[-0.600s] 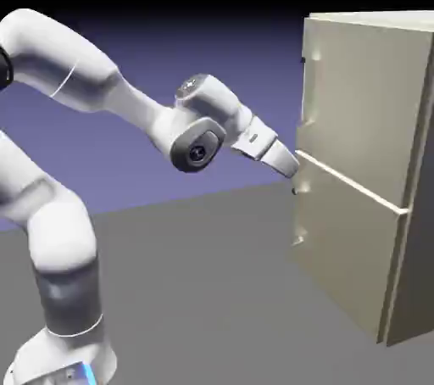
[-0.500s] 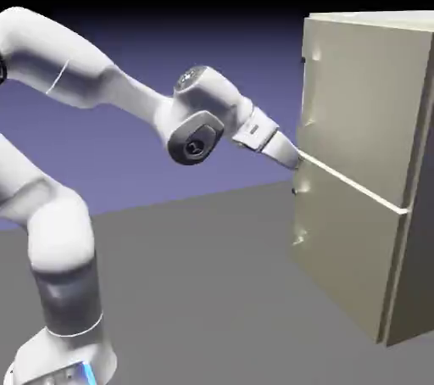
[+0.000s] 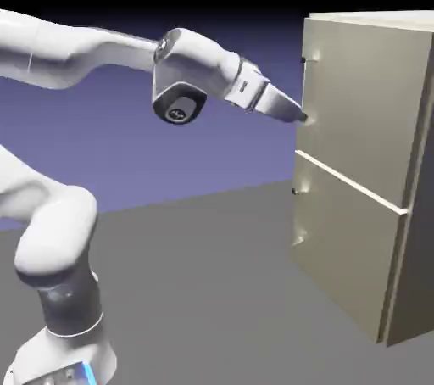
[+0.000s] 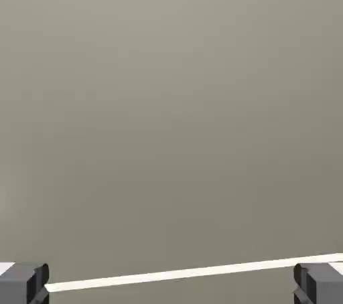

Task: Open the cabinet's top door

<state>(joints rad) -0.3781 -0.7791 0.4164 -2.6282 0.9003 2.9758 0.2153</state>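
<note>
The beige cabinet (image 3: pixel 415 231) stands at the exterior view's right. Its top door (image 3: pixel 364 103) is shut, flush above the thin seam (image 3: pixel 347 178). Small silvery nubs of its handle (image 3: pixel 308 120) show at the door's left edge. My gripper (image 3: pixel 300 116) has its tips right at the lower nub. In the hand view the door's flat beige panel (image 4: pixel 171 108) fills the picture. A thin pale line (image 4: pixel 181 273) crosses it low down. The grey fingertips (image 4: pixel 23 282) sit far apart at the bottom corners, so the gripper (image 4: pixel 171 284) is open, holding nothing.
The shorter lower door (image 3: pixel 339 256) is shut under the seam. The grey floor (image 3: pixel 203 290) spreads between the robot's base (image 3: pixel 59 358) and the cabinet. My arm (image 3: pixel 93 53) stretches almost level across the upper left.
The hand has risen from the height of the seam to the top door's handle, and the forearm has swung up to nearly level. The doors have not moved.
</note>
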